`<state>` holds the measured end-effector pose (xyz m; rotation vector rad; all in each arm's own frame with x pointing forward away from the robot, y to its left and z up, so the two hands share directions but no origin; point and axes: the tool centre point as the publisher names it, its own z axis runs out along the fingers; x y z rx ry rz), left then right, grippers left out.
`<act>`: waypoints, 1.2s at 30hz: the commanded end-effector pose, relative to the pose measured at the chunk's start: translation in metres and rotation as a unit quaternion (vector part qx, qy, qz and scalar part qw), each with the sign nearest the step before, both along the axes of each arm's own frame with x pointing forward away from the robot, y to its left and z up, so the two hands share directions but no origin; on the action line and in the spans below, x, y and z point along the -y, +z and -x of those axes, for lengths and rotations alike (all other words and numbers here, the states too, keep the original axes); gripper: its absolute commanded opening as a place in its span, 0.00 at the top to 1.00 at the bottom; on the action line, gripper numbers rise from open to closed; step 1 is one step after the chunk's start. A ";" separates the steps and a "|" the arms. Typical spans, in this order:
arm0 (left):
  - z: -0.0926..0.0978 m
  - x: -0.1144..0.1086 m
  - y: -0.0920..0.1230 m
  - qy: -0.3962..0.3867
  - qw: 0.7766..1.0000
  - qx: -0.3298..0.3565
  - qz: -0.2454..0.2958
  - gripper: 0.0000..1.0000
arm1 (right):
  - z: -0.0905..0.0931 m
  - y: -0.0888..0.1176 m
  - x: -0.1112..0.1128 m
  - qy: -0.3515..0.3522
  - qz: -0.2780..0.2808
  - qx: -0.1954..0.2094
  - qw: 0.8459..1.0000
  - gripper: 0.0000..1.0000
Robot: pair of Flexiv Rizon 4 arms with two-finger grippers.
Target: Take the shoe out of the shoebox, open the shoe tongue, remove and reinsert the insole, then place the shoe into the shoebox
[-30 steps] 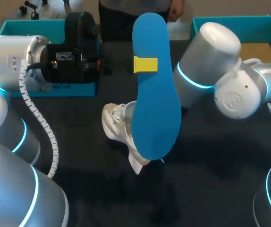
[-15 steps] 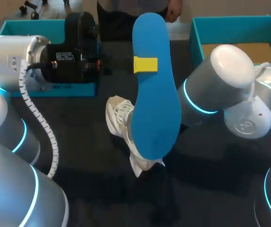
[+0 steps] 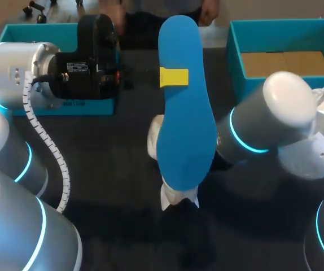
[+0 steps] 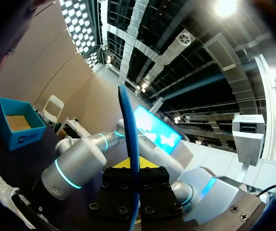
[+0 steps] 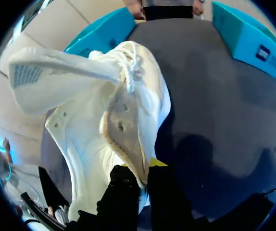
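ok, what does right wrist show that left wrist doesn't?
Only right wrist: the right end effector shut on the white shoe at its opening edge, with the laces close up. Only left wrist: the blue insole edge-on, clamped in the left end effector, with the right arm beyond it. Both: the white shoe and a teal shoebox.

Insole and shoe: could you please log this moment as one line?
left fingers: shut on insole, upright | right fingers: shut on shoe | shoebox: open
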<state>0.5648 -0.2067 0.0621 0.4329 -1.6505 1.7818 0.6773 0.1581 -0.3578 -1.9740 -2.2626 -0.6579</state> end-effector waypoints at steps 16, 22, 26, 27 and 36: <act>0.009 0.004 0.002 0.012 1.000 -0.002 0.004 1.00 | 0.003 -0.014 -0.007 -0.008 -0.004 0.001 1.000 1.00; 0.009 0.004 0.002 0.012 1.000 -0.002 0.004 1.00 | 0.000 -0.028 -0.006 -0.012 -0.004 -0.011 1.000 1.00; 0.009 0.004 0.002 0.012 1.000 -0.002 0.004 1.00 | 0.000 -0.035 -0.007 -0.013 -0.006 -0.014 1.000 1.00; 0.009 0.004 0.002 0.012 1.000 -0.002 0.004 1.00 | 0.000 -0.037 -0.007 -0.012 -0.002 -0.018 1.000 1.00; 0.009 0.004 0.002 0.012 1.000 -0.002 0.004 1.00 | 0.001 -0.051 -0.006 -0.023 0.003 -0.024 0.999 1.00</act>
